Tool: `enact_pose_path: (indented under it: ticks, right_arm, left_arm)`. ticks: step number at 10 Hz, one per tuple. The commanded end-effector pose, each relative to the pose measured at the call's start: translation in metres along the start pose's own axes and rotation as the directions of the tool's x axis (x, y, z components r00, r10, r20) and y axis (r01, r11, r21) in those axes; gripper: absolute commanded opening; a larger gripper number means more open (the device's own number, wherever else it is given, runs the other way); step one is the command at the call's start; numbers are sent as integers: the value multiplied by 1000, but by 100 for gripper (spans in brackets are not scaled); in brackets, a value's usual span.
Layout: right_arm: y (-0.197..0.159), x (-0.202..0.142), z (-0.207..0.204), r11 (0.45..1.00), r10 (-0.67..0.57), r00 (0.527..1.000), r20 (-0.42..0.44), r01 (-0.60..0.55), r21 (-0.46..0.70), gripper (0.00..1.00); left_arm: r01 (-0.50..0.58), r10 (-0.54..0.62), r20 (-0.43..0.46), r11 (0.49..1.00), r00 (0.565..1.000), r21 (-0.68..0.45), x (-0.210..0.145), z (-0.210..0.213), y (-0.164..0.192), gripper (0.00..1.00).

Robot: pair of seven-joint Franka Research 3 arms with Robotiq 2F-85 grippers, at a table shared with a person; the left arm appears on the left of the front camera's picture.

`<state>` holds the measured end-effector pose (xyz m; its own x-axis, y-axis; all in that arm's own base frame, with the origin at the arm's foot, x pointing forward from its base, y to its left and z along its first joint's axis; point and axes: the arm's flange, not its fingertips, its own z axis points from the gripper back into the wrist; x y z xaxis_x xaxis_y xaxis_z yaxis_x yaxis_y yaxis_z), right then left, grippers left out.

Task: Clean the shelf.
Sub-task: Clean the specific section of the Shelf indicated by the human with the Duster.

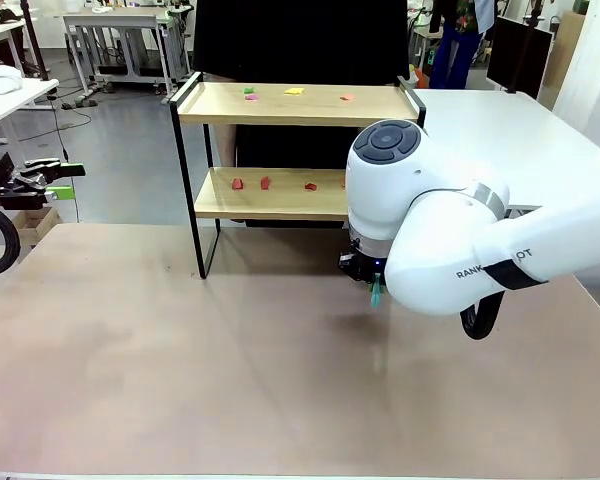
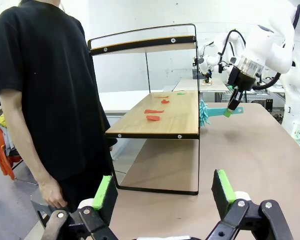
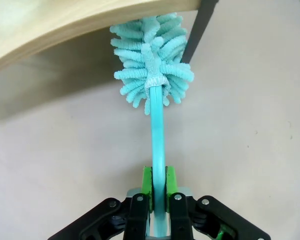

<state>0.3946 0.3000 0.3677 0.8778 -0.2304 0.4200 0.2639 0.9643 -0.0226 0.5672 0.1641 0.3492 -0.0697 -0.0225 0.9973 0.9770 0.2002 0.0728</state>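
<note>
Beige tabletop [image 1: 180,380] bears shelf [image 1: 280,112]; workbenches [image 1: 120,25] behind.

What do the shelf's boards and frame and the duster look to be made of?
Shelf boards: light wood or wood-look panel, matte, faint grain visible. Frame: thin black metal by the look, screw heads along its rail. Duster: fluffy teal chenille-like strands, probably microfibre; handle smooth teal, likely plastic.

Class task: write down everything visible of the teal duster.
The duster has a fluffy teal head of soft, chenille-like strands on a slim, smooth teal handle that looks plastic. The right gripper is shut on the handle's lower end. Held roughly level above the table, its head appears to meet the robot-side edge of the lower board of the shelf.
</note>
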Motion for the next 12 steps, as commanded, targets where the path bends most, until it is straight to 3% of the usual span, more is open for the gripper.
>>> enact_pose_path:
  ticks: [1,3,8,10,12]
  right_arm:
    - [-25,-6,12,998,25,999,46,-27,50,13]
    - [-39,-8,19,995,66,996,59,-70,66,13]
    - [-85,0,30,936,251,968,5,-244,255,13]
    - [-93,3,34,883,349,937,16,-334,329,13]
    - [-102,4,39,788,475,879,49,-449,422,13]
  left_arm:
    - [6,-6,-7,1000,1000,-3,2,0,-1,100]
    - [6,-6,-7,1000,1000,-3,2,0,-1,100]
    - [6,-6,-7,1000,1000,-3,2,0,-1,100]
    - [6,-6,-7,1000,1000,-3,2,0,-1,100]
    - [6,-6,-7,1000,1000,-3,2,0,-1,100]
